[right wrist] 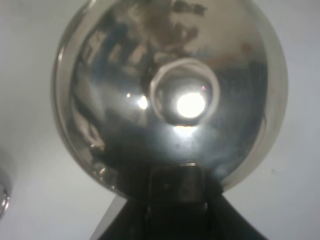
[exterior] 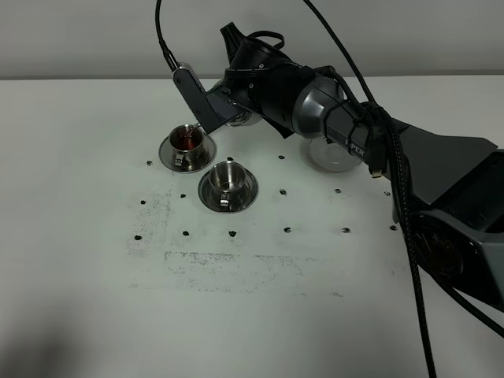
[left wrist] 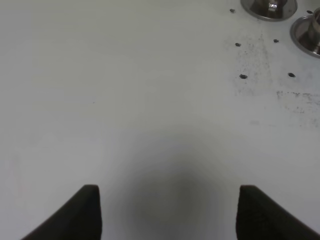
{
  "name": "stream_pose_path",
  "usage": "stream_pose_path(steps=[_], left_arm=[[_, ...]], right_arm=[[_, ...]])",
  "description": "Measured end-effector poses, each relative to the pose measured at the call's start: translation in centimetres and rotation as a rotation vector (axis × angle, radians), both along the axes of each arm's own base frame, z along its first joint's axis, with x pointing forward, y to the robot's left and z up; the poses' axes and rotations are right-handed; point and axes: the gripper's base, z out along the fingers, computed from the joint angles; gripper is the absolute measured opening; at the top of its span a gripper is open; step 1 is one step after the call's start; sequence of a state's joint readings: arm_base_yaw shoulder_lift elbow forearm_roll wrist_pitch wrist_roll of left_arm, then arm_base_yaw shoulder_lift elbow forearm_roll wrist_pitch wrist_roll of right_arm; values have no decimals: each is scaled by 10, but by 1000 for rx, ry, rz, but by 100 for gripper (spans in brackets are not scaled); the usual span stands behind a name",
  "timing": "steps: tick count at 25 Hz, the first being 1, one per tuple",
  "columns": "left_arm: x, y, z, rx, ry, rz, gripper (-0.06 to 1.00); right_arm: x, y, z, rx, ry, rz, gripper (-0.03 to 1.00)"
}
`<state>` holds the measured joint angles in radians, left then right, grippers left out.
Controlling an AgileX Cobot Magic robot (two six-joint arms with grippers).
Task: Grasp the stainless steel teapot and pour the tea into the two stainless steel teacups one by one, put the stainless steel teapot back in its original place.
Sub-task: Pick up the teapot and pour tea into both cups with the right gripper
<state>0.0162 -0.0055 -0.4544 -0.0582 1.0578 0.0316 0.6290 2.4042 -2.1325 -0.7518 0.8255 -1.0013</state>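
Faintly, letters "PER" are showing on the right arm (exterior: 358, 146). Meanwhile the left gripper (left wrist: 167, 210) is hanging, jaws apart, over the white surface (left wrist: 100, 100); the right gripper (right wrist: 176, 185) is clamping the stainless steel teapot (right wrist: 170, 100) close beside the tea-filled teacup (exterior: 187, 142).

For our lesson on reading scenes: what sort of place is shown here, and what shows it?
Probably a robotics test bench, not a kitchen: a plain white tabletop marked with small black dots, a black robot arm trailing cables, and two shiny steel teacups set out alone.
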Motion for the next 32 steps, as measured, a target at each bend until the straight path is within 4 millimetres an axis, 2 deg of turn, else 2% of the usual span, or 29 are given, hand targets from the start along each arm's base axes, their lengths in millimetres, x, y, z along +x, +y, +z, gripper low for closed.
stream_pose_path(steps=[32], left_arm=[[0,0,0,0,0,0,56]], right_arm=[[2,-1,3,-44,-36,15,20]])
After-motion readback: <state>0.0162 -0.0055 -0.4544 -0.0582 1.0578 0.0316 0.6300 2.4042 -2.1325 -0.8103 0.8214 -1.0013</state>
